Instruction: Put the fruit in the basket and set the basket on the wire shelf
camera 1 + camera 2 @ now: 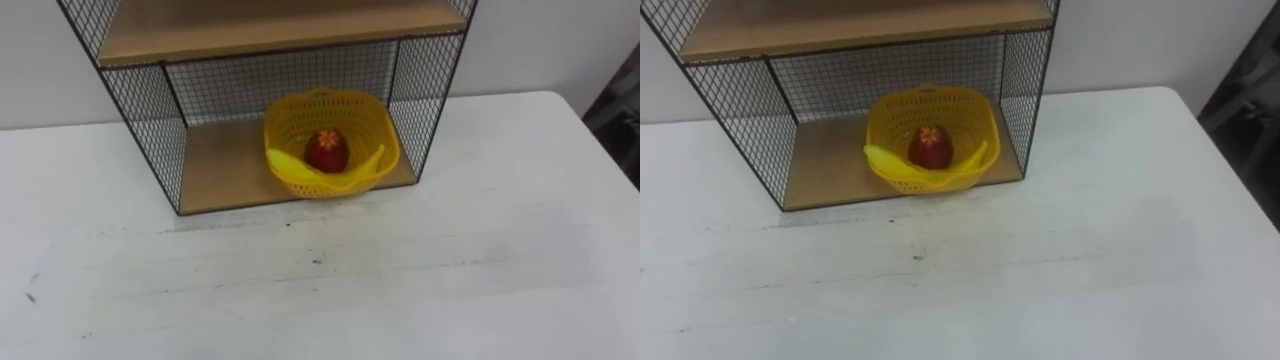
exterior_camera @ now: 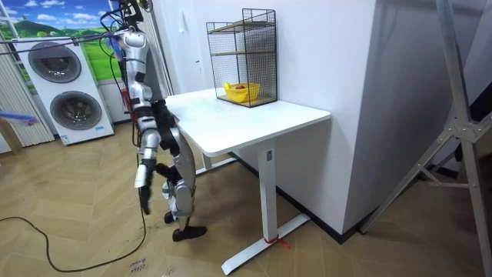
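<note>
Two fruits (image 1: 326, 150) sit in basket (image 1: 350, 112) on wire shelf (image 1: 140, 110), my 12 o'clock, near its front edge. If I bump tabletop (image 1: 420, 270), it may slide out. My right hand (image 2: 143, 181) hangs low; can't tell fingers.

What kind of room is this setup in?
Probably a home-style laundry or utility room, maybe a mock-up: stacked washers, a white desk, and a wire shelf holding the basket.

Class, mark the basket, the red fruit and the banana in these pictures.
basket (image 1: 291, 122), left eye view, inner left wall.
red fruit (image 1: 327, 152), left eye view, middle of its skin.
banana (image 1: 284, 163), left eye view, its left part.
</note>
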Robot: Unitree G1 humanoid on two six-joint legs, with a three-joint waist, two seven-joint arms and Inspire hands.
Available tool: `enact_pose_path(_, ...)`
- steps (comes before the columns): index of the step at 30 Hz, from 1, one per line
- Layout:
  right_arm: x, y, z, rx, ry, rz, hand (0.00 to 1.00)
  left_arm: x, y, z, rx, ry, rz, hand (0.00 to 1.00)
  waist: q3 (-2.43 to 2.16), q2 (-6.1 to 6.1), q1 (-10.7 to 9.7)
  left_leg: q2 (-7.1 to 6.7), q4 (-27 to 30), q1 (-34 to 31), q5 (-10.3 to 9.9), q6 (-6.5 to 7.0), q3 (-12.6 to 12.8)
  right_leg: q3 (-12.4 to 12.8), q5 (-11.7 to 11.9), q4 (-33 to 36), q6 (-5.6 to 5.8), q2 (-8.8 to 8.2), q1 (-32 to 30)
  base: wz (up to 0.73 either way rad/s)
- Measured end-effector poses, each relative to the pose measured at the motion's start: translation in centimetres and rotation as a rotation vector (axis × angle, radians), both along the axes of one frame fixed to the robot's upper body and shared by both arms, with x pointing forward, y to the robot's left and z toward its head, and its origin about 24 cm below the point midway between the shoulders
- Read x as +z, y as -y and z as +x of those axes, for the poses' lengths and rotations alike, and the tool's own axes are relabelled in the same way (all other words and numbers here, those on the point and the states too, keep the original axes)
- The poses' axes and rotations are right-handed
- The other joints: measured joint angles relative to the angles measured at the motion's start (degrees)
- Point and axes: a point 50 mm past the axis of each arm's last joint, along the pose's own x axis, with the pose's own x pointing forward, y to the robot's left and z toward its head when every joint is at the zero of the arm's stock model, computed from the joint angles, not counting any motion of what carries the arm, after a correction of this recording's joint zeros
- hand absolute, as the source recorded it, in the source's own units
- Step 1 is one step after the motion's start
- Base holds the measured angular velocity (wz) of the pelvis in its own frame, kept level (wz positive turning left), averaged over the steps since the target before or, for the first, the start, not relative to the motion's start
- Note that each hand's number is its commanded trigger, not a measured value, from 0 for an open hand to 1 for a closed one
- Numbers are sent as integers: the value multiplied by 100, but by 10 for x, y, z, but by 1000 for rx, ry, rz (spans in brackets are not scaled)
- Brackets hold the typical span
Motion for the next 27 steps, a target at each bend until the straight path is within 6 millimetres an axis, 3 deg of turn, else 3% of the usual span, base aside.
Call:
enact_pose_path(4, -9, -10, 42, 420, -9, 109, 0, -11, 23, 33, -377, -53, -134, 0, 32, -48, -60, 35, -8, 25, -4, 0, 69, 101, 50, -100, 3, 69, 26, -8)
enact_pose_path(9, -13, -19, 63, 687, -2, 191, 0, -15, 33, 33, -558, -140, -192, 0, 65, -36, -71, 46, -48, 32, -3, -1, 71, 76, 58, -193, 7, 83, 69, 3)
enact_pose_path(13, -16, -27, 73, 832, -8, 235, 0, -17, 39, 35, -686, -196, -217, 0, 151, -30, -77, 61, -77, 5, 1, -5, 62, 67, 103, -288, 8, 110, 78, 1)
enact_pose_path(14, -16, -29, 74, 843, -8, 241, 0, -18, 40, 36, -702, -203, -219, 0, 155, -33, -76, 60, -77, 3, 1, -5, 61, 66, 103, -291, 8, 110, 78, 0)
enact_pose_path(21, -21, -45, 80, 932, 31, 335, 0, -19, 45, 37, -814, -281, -230, 0, 130, -36, 6, 78, -73, 1, 1, -6, 63, 79, 177, -408, -1, 151, 107, -1)
enact_pose_path(27, -23, -50, 79, 956, 57, 403, 0, -19, 45, 38, -855, -313, -244, 0, 74, -43, 57, 91, 2, 1, 1, -6, 46, 60, 204, -458, -5, 160, 135, 0)
